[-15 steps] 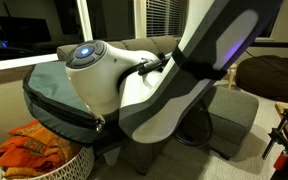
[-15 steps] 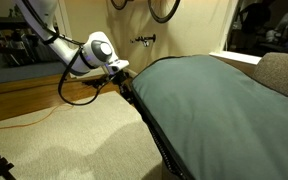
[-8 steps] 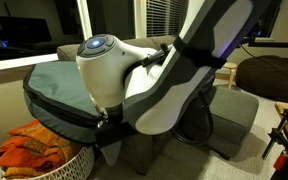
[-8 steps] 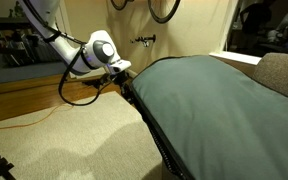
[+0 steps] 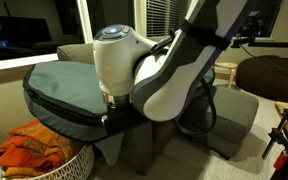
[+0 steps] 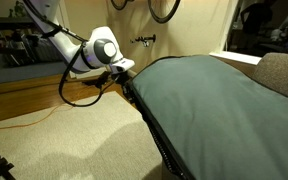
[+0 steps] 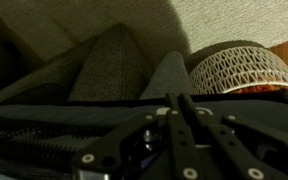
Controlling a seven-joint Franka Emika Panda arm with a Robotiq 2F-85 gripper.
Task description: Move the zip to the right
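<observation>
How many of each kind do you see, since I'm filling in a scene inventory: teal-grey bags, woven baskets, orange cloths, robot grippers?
teal-grey bag: 1
woven basket: 1
orange cloth: 1
gripper: 1
Total: 4

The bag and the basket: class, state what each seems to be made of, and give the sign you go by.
The bag: matt teal-grey cloth, probably synthetic; it drapes softly with rounded edges. The basket: pale openwork lattice, either plastic or painted wicker; the pictures do not show which.
</observation>
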